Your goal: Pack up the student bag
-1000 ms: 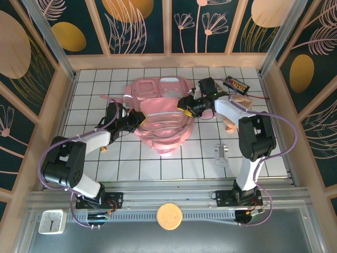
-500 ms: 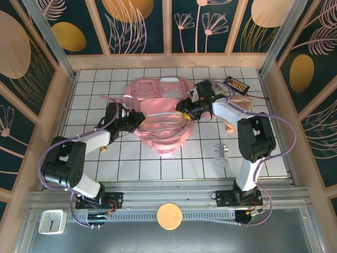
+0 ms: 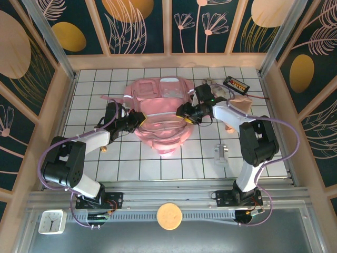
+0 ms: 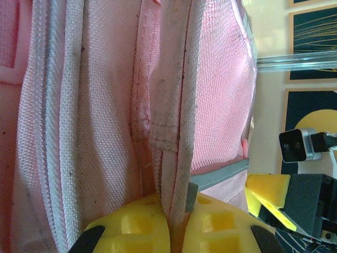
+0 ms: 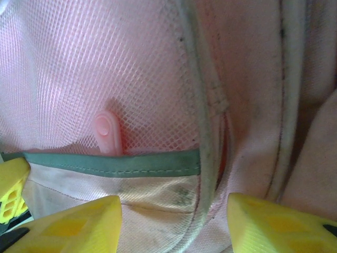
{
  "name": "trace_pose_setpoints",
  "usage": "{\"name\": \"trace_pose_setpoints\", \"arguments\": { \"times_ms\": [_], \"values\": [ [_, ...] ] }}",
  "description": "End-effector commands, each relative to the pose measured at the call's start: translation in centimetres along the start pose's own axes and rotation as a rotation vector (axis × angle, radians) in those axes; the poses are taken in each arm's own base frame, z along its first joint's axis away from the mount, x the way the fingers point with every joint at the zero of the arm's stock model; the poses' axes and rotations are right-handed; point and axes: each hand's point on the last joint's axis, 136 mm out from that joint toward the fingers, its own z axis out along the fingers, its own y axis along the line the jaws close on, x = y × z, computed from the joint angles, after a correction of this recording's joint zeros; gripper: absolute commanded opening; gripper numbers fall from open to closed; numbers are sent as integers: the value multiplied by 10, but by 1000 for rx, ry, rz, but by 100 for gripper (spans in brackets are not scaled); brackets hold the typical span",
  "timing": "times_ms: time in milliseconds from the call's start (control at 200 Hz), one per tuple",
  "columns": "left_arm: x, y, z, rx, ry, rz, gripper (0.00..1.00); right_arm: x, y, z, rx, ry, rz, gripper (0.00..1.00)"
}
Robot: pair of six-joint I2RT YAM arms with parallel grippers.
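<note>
We see the student bag [image 3: 158, 97] lying flat on the white tiled surface [image 3: 137, 163], toward the far middle, between the two arms. The left arm reaches forward and inward from its base, forearm low over the tiles, and the left hand [image 3: 138, 119] meets the bag's left edge. In the left wrist view that hand [image 4: 171, 234] is pinched tight. Its two yellow fingers [image 4: 131, 226] meet on a pale piped seam [image 4: 174, 105] of the bag [image 4: 95, 105], and the fabric runs up from between them.

The right arm rises from its base, bends at the elbow and comes across leftward. The right hand [image 3: 188, 112] sits at the bag's right edge, pointing toward the left one. In the right wrist view this hand [image 5: 174, 221] stands about half open, its yellow fingers [image 5: 79, 221] apart on either side of a corded seam. The bag's [image 5: 131, 63] pink mesh pocket and a grey-green strip [image 5: 116, 163] lie just ahead, with a small pink tab [image 5: 108, 132] in front of the mesh. We cannot tell whether these fingers touch the fabric.
</note>
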Motion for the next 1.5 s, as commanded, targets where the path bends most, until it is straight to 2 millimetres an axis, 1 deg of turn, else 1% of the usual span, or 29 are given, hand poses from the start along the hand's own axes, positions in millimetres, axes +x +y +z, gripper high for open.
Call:
{"name": "trace_pose_setpoints", "arguments": {
  "times_ms": [0, 110, 190, 325, 460, 515, 611, 666, 741, 766, 781, 801, 821, 826, 836, 841, 846, 851, 856, 866, 916, 991, 1086, 1221, 1311, 1346, 1401, 1421, 1496],
  "values": [
    [13, -16, -6, 61, 63, 50, 0, -5, 25, 2, -63, -2, -16, 54],
    [14, -14, -7, 53, 67, 54, 0, -9, 50, -6, -100, -8, -38, 54],
    [15, -12, -7, 39, 70, 66, 0, -8, 64, -14, -114, -12, -52, 54],
    [15, -10, -7, 21, 75, 87, 0, -9, 74, -23, -145, -21, -50, 54],
    [16, -8, -6, 13, 81, 99, 0, -13, 80, -20, -215, -40, -18, 52],
    [16, -7, -6, 8, 86, 103, 0, -12, 84, -17, -263, -34, 12, 45],
    [16, -7, -5, -1, 90, 117, 0, -13, 99, -15, -349, -42, 35, 36],
    [16, -11, -6, 8, 95, 140, 0, -14, 107, -16, -374, -48, 24, 27],
    [14, -16, -8, 7, 101, 174, 0, -13, 110, -17, -377, -48, 22, 15],
    [13, -18, -9, -2, 97, 196, 10, -13, 110, -19, -378, -49, 22, 9],
    [12, -20, -10, -2, 97, 212, 17, -13, 110, -19, -379, -49, 21, 8],
    [11, -23, -13, -3, 91, 233, 28, -13, 111, -20, -379, -49, 22, 5],
    [11, -25, -15, -9, 88, 250, 45, -13, 112, -20, -380, -49, 20, 4],
    [10, -25, -16, -10, 85, 255, 54, -13, 112, -21, -381, -50, 20, 4],
    [10, -26, -17, -13, 82, 266, 66, -13, 111, -21, -380, -50, 21, 3],
    [10, -26, -18, -16, 81, 270, 73, -13, 112, -21, -381, -50, 21, 3],
    [10, -27, -19, -16, 80, 275, 86, -13, 111, -21, -380, -50, 21, 3],
    [10, -28, -19, -16, 78, 281, 92, -13, 111, -21, -380, -50, 21, 3],
    [10, -28, -20, -17, 77, 285, 96, -13, 112, -21, -381, -50, 21, 3],
    [10, -29, -21, -19, 76, 295, 98, -12, 113, -22, -383, -49, 21, 2],
    [10, -33, -29, -28, 71, 338, 99, -11, 116, -23, -392, -45, 20, 0],
    [15, -35, -38, -37, 70, 386, 99, -11, 123, -24, -406, -42, 16, 0],
    [29, -35, -44, -12, 100, 417, 99, -11, 132, -27, -422, -42, 15, 0],
    [49, -30, -42, 8, 153, 430, 99, -13, 145, -32, -440, -49, 4, 0],
    [51, -33, -40, 23, 158, 440, 86, -14, 149, -32, -445, -46, 2, 0],
    [51, -35, -39, 25, 159, 447, 84, -15, 149, -32, -444, -46, 2, 0],
    [51, -40, -37, 20, 166, 471, 83, -16, 149, -30, -443, -44, 7, 0],
    [52, -41, -37, 13, 169, 481, 83, -9, 154, -28, -447, -30, -2, 0],
    [55, -45, -37, -7, 179, 512, 86, -8, 155, -26, -447, -30, 2, 0]
  ]
}}
